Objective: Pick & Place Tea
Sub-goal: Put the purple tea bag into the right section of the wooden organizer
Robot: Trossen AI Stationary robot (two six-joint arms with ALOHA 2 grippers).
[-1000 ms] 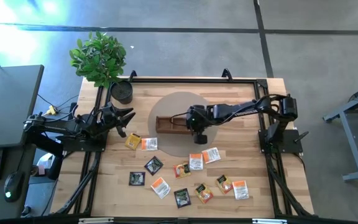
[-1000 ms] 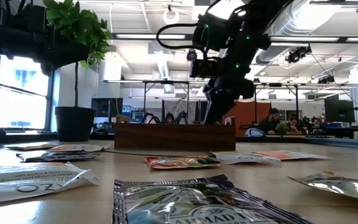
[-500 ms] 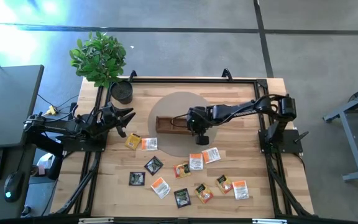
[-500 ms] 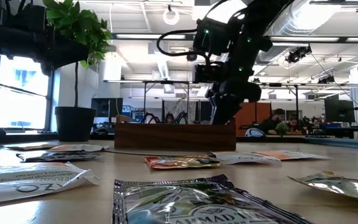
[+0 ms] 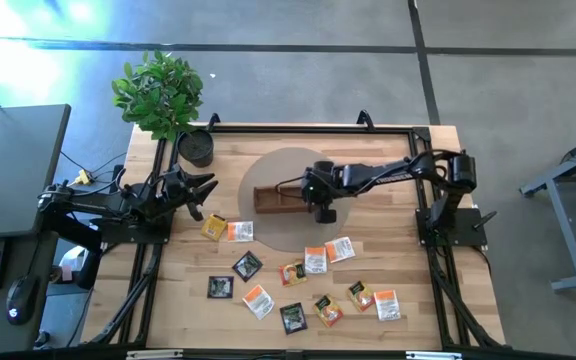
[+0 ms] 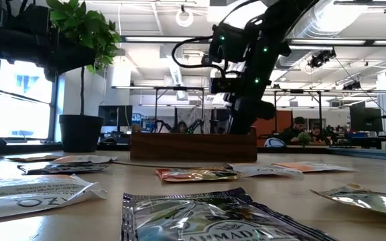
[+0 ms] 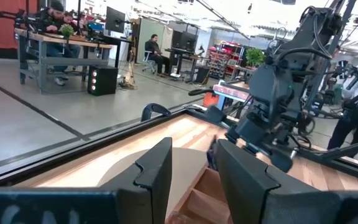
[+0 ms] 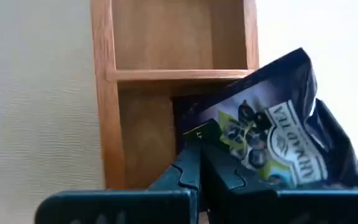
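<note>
Right pincer [image 8: 197, 163] with black packet [image 8: 272, 140] over wooden tray [image 8: 107, 93]

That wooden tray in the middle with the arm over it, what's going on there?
The right end effector is shut on a black tea packet and holds it over the wooden tray. More tea packets lie scattered on the table, waiting to be picked up. The left end effector waits at the table's left side, holding nothing.
</note>
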